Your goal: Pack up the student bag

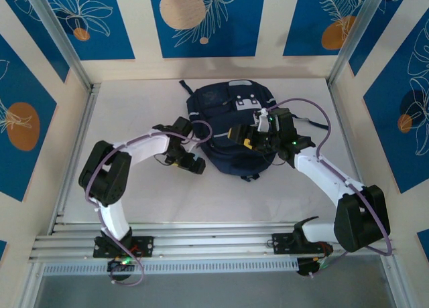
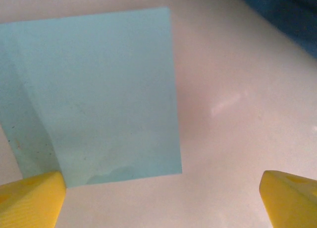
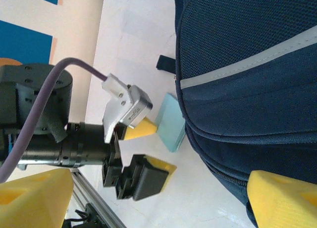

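your left fingers (image 2: 158,193) spread wide over blue pad (image 2: 94,94) on bench (image 2: 237,89), right fingers (image 3: 158,198) wide beside student bag (image 3: 247,64), nothing gripped

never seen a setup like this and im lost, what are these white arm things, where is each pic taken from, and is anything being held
The white things are two robot arms bolted at the near edge of a white table, each ending in a two-finger gripper with yellow fingertips.

The overhead view looks down from above and behind the arms. The other two pictures come from small cameras on each wrist, so each shows its own fingers at the bottom.

In the middle lies the student bag, a dark navy backpack. A pale blue flat pad, perhaps sticky notes, lies on the table beside it.

The left gripper is open, hovering just over the pad. The right gripper is also open, over the bag's side. Nothing is held.
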{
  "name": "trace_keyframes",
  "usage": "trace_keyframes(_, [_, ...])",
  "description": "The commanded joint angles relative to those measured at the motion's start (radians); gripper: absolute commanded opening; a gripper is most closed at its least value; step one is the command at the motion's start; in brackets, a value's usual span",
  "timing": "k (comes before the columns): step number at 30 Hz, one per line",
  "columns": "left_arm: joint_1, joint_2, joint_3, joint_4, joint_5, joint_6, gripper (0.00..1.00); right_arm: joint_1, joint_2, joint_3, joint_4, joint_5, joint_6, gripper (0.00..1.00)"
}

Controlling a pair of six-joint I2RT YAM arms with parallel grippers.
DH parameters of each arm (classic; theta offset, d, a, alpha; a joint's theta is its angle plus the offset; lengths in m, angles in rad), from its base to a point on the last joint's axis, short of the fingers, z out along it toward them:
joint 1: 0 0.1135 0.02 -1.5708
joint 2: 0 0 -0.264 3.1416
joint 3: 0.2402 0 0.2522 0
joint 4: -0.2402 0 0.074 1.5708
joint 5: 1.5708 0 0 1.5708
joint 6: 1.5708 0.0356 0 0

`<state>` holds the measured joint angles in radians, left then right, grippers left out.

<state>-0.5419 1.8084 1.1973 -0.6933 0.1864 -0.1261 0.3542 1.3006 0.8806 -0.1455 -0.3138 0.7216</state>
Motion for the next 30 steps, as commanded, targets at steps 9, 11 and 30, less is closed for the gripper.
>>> trace_keyframes(9, [0.0, -0.018, 0.148, -0.137, -0.154, -0.017, 1.0, 0.009, -0.011, 0.0, 0.004, 0.008, 0.0, 0.91])
trace_keyframes(11, [0.002, 0.01, 0.144, -0.12, -0.174, -0.006, 1.0, 0.009, -0.019, -0.003, 0.001, 0.012, -0.003, 0.91])
trace_keyframes(30, [0.034, 0.189, 0.055, -0.025, -0.127, 0.038, 0.98, 0.008, -0.07, -0.029, -0.006, 0.042, 0.001, 0.91])
